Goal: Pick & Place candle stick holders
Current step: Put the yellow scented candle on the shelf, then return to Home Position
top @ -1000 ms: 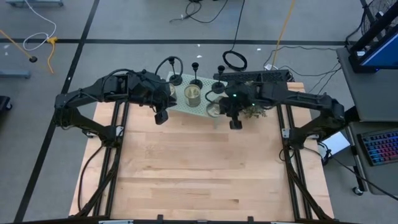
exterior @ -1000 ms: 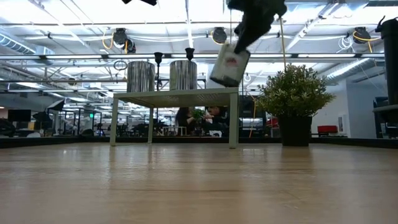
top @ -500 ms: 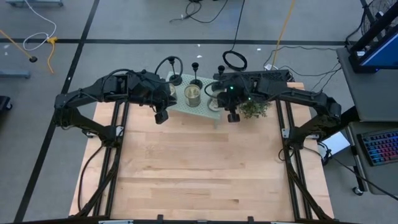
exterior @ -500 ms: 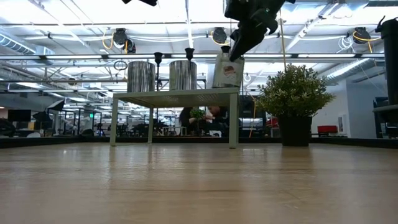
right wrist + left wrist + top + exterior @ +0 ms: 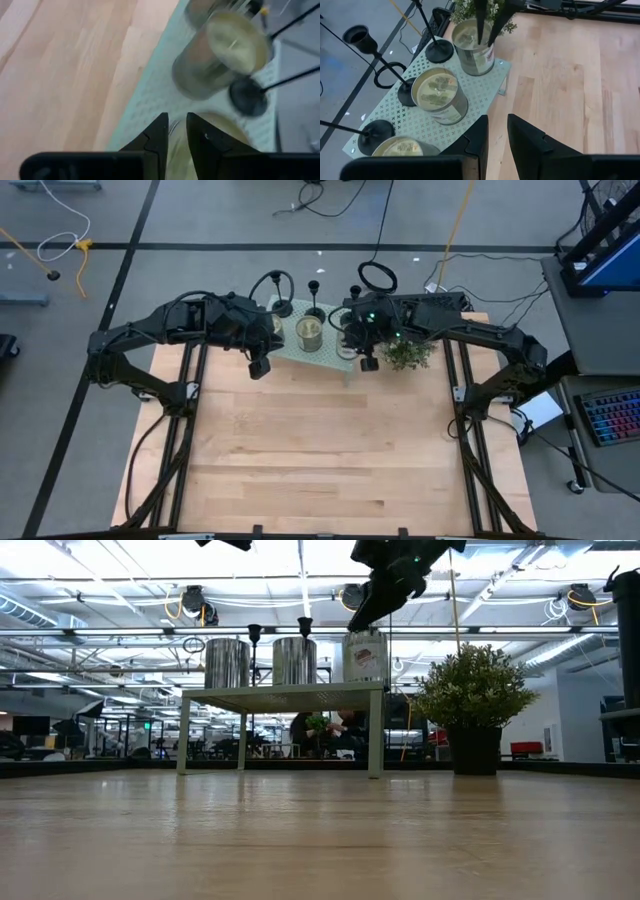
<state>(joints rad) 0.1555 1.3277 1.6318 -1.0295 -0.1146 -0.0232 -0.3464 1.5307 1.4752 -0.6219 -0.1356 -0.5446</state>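
Hard to read the label on the glass candle jar [image 5: 365, 655]: writing too small. Right gripper [image 5: 368, 360] opening at that jar's rim, on the perforated stand [image 5: 325, 358], just beside a potted plant [image 5: 405, 355]. Left gripper [image 5: 497, 142] hovering over the stand's other end, fingers slightly apart, empty. Three black candle stick holders [image 5: 439, 51] along the stand's back edge, behind the jars. Stems partly cut off in the left wrist view.

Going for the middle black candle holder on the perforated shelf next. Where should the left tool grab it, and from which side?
Pinch the middle holder by its thin upright stem just below the cup, descending from above. Its flat base sits low on the shelf, tight beside a jar, probably leaving no room there.
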